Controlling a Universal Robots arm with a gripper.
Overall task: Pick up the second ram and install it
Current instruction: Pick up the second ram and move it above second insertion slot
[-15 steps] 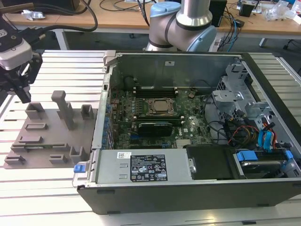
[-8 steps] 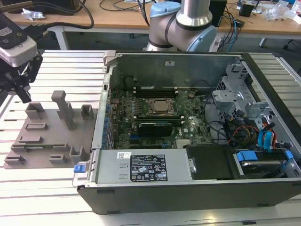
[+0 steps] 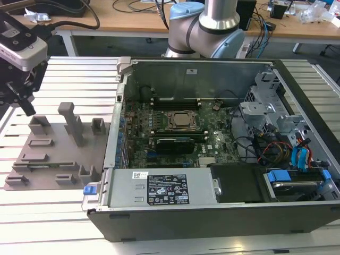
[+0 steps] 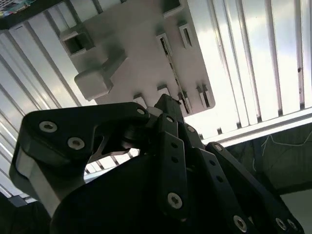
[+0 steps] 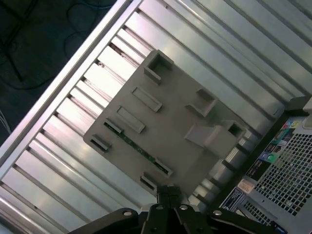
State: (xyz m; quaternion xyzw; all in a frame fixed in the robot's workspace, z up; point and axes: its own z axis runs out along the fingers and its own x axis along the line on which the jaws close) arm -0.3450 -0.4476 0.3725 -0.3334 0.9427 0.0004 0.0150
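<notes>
The end effector [image 3: 26, 109], a black jointed metal claw, hangs above the ribbed aluminium tabletop [image 3: 64, 74] at the exterior view's left, well apart from the open computer case [image 3: 114, 133]. In both wrist views its two flat fingers are pressed together at the tips, with nothing between them.

The second ram [image 5: 139, 148] lies on the grey fixture plate [image 5: 170, 117], a matte plastic slab with raised rectangular blocks, hollow sockets and one taller post. The ram is a long, thin green strip set on edge in a narrow slot, its ends sitting between small clip blocks. In the second wrist view it shows as a dark sliver [image 4: 170, 66] running across the pale plate, just beyond the fingertips.

The case is a dark sheet-metal box lying on its side with the cover off. Inside it is the green motherboard [image 3: 212, 141], with the square metal-framed CPU socket [image 3: 183, 121] near its middle. Beside the socket, on the near side, a dark module [image 3: 171, 142] stands in a long slot.
</notes>
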